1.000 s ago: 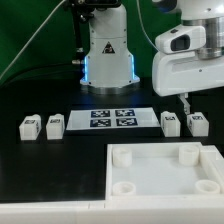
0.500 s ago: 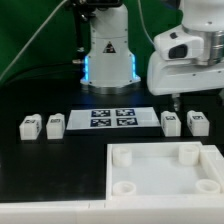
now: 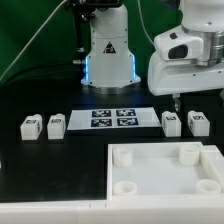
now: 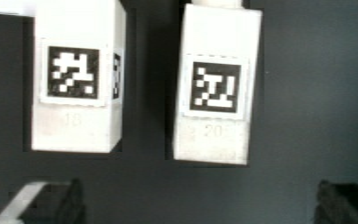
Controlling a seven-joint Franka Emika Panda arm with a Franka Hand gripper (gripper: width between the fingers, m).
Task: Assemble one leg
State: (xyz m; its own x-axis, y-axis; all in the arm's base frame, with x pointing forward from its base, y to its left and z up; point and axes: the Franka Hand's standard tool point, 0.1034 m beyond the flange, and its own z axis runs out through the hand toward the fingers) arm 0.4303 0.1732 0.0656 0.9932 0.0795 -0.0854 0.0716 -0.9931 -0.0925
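Note:
Four small white legs with square tags lie on the black table: two at the exterior view's left and two at its right. My gripper hangs just above the right pair, a little behind the leg nearer the marker board. In the wrist view these two legs lie side by side, tags up, beyond my open, empty fingertips. The gripper's midpoint is over bare table.
The marker board lies between the leg pairs. The large white tabletop with round corner sockets fills the front right. The robot's white base stands behind the marker board.
The gripper has moved slightly toward the exterior view's left over the last second, then held still. No part has moved.

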